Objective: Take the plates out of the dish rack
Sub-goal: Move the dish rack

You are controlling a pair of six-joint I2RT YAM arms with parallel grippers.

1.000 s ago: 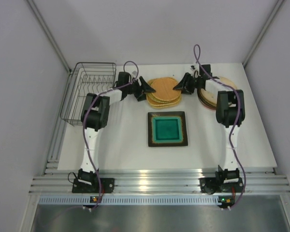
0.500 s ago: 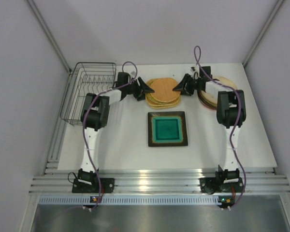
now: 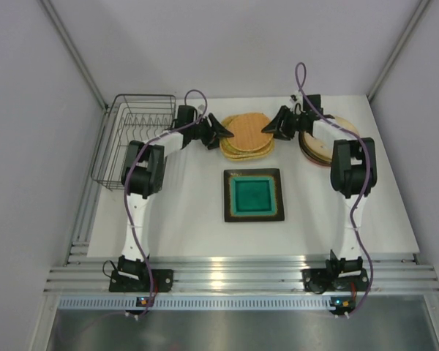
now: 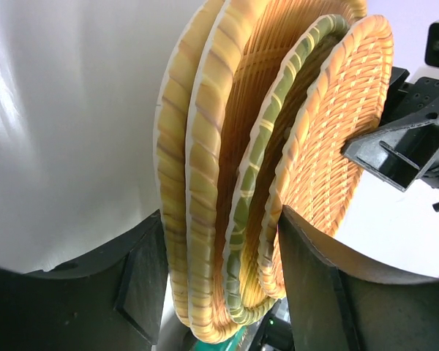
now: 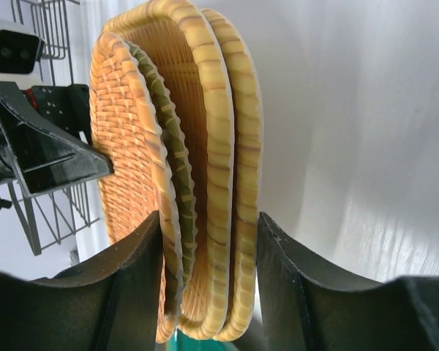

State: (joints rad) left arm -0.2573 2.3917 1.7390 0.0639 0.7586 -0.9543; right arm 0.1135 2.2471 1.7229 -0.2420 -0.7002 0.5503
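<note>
Since a moment ago the woven stack (image 3: 247, 136) has hardly shifted across the table, and both my grippers have stayed with it. My left gripper (image 3: 224, 136) is at its left edge and my right gripper (image 3: 268, 129) at its right edge, facing each other across it.

In each wrist view my two fingers straddle the whole thickness of the stack, one on the top face and one against the underside, pressed closed on it. I cannot tell whether the stack is clear of the table.

It is four rounded-square woven plates nested together. The top one is orange-tan with a fine weave. The next has a green coiled rim. The two beneath are paler yellow with thick banded rims.

The teal plate (image 3: 254, 195), square with a dark rim, lies flat on the table just nearer than the stack. A pile of round plates (image 3: 342, 127) sits to the right, partly under my right arm. The rack (image 3: 104, 150), dark wire with upright prongs, stands at the far left corner, well apart from the stack.
</note>
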